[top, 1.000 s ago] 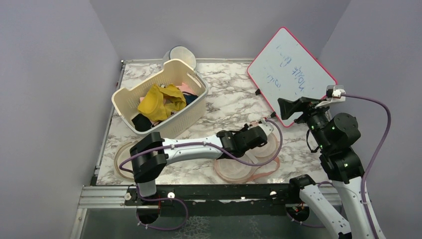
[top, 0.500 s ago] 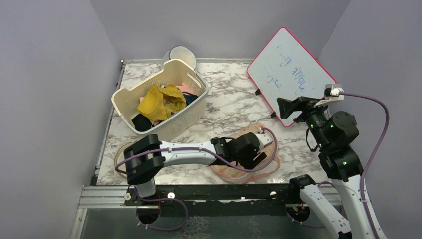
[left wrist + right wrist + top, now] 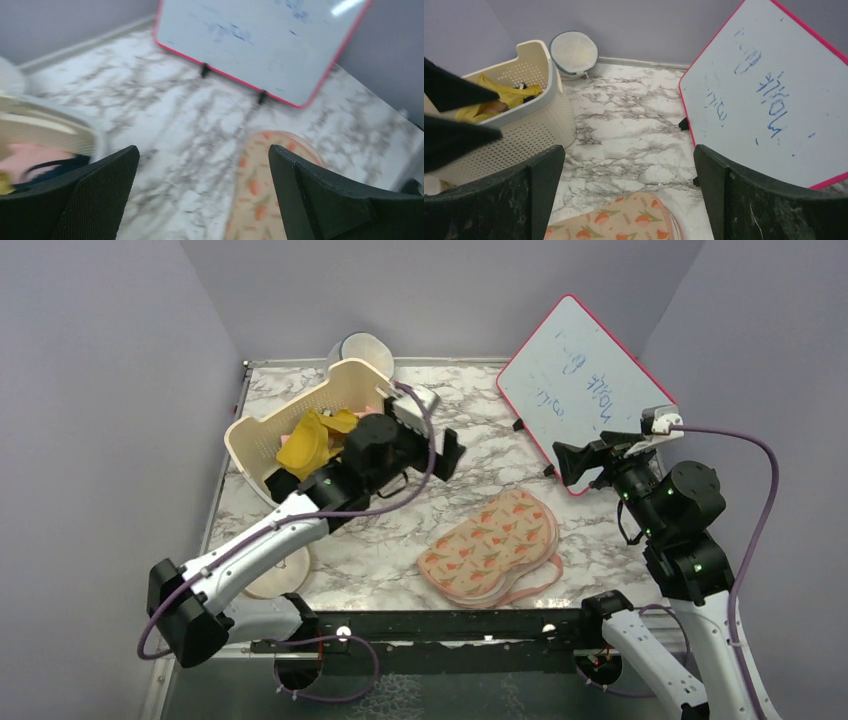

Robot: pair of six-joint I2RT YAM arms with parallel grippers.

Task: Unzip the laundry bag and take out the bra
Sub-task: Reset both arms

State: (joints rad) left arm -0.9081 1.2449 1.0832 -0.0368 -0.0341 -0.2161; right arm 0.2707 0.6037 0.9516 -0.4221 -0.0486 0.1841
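- Small round cream disc (image 3: 275, 580) at near left of the marble bench (image 3: 480, 420), partly under the left arm.
- Flat two-lobed peach fabric laundry bag (image 3: 492, 545) with orange-and-green leaf print and pink edging lies flat, near centre-right. Long axis runs near-left to far-right. Zip not made out.
- Left pincer (image 3: 446, 453) raised beyond the bag, beside the basket. Fingers spread wide, nothing between them. The bag lies nearer and to its right, low between the fingers in its wrist view.
- Right pincer (image 3: 568, 462) also raised, fingers wide apart and empty. The bag lies nearer and to its left, with its far-right lobe closest.
- Judgement: the two pincers are about equally far from the bag. The right is slightly better placed for the far lobe.
- Soft mustard-yellow fabric bra (image 3: 303, 448) sits in the cream perforated plastic basket (image 3: 531, 127) at far left, well apart from the bag. Removal looks done.
- Round white domed mesh case (image 3: 362, 345) behind the basket. Pink-framed whiteboard (image 3: 585, 380) leans at far right.
- Change: half a second ago the left arm lay low across the bag. It has swung up and away toward the basket, and the printed face now shows whole. Right arm barely moved.
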